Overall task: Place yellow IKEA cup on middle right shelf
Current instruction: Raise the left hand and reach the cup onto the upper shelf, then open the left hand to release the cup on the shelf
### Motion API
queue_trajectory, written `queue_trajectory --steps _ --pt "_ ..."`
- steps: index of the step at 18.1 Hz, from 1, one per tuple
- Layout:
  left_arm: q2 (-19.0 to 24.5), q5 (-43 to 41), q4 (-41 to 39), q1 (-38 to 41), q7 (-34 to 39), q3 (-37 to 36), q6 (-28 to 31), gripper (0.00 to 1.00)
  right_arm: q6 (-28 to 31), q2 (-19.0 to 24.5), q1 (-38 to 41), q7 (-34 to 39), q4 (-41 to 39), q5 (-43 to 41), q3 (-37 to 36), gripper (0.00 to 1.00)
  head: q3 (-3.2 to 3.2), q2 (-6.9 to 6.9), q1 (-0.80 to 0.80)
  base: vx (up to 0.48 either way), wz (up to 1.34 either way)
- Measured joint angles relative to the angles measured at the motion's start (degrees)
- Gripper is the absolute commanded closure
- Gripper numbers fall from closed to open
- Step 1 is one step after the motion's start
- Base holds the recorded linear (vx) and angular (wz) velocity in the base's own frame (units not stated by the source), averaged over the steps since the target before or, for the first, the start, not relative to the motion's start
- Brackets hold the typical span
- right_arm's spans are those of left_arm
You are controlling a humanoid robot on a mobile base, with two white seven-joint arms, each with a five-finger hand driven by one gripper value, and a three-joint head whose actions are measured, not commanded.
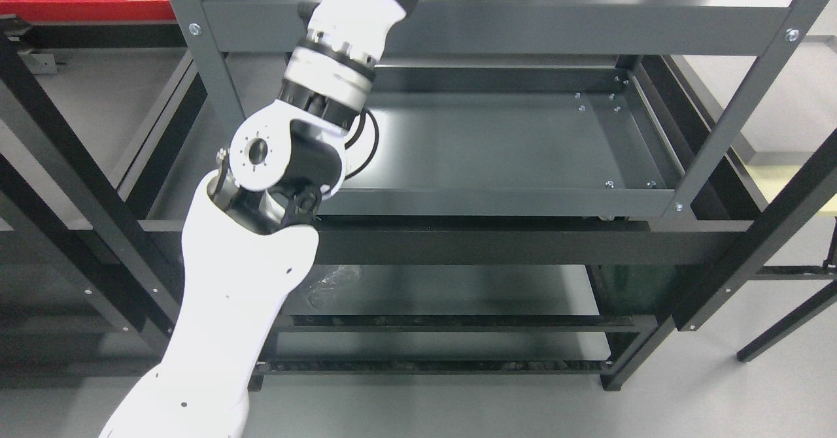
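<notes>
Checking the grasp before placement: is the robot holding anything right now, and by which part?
Cannot be told. The left arm reaches up out of the top of the head view, so its hand is out of sight, and no cup shows.

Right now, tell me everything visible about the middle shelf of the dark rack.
The middle shelf is a dark grey tray of painted metal, level, with a low raised rim and small screws near its right corners. It hangs between the rack's angled uprights. Glare whitens its left part. The left arm crosses its left edge. No cup shows on it.

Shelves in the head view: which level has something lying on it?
The lower shelf, below the middle shelf: a crumpled clear plastic piece lies at its left end. The middle one shows nothing.
</notes>
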Motion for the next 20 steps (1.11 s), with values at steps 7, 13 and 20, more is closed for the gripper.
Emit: queue_trajectory --steps 7,13,20 --pt "0.00 5.23 11.16 -12.54 7.11 1.85 16.78 1.00 0.00 0.00 -0.02 0.00 0.00 0.00 0.00 0.01 0.00 0.00 0.00 0.073 0.09" --pt "0.00 7.67 18.89 -16.41 8.20 1.86 20.73 0.96 0.00 0.00 -0.01 0.00 0.00 0.00 0.00 0.01 0.00 0.00 0.00 0.006 0.00" --pt "0.00 9.53 24.58 -17.23 4.56 -0.06 22.56 0.63 0.00 0.00 -0.01 0.00 0.00 0.00 0.00 0.01 0.00 0.00 0.00 0.000 0.00"
